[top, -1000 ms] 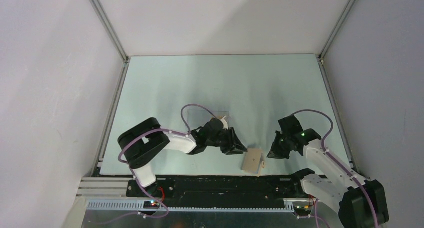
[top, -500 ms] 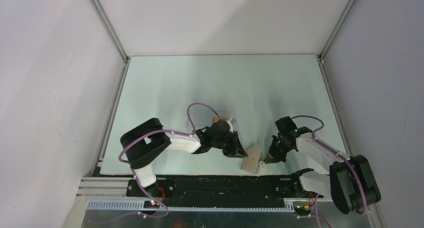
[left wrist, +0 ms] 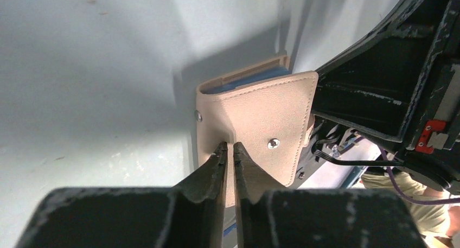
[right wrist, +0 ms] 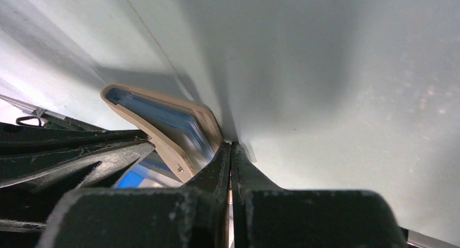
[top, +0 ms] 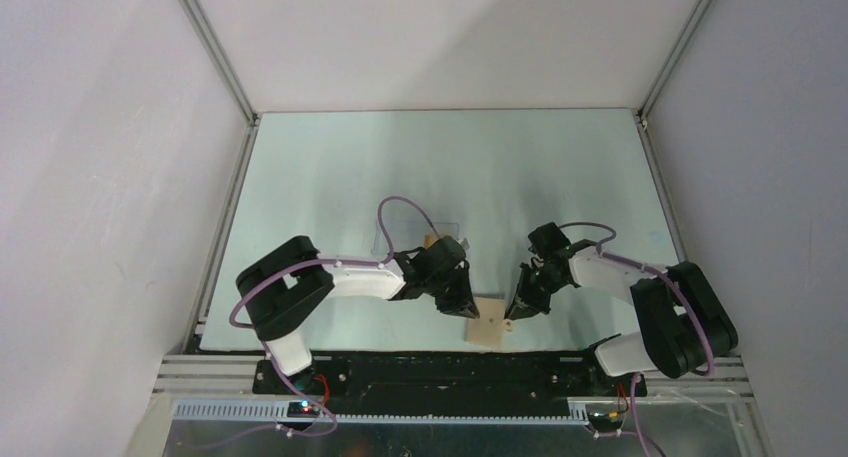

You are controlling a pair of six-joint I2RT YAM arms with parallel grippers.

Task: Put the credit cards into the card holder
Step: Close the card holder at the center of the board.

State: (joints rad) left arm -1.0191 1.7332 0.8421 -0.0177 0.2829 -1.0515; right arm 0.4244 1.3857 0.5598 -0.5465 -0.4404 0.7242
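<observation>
Top external: 2 arms have met at the card holder [top: 489,327], ready to open it. The left gripper [left wrist: 228,145] is nearly shut, its tips on the holder's cover; the right gripper [right wrist: 230,146] is pressed together.

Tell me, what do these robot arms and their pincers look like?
Both the left arm and the right arm have white shells and black joints, with purple cables looped alongside. The left pincer and the right pincer are matte black, each two tapered fingers with scuffed edges.

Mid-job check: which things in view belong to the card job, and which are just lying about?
In the job: card holder; credit cards; left gripper, tips on its cover; right gripper, shut against it.
Lying about: clear plastic box.
</observation>
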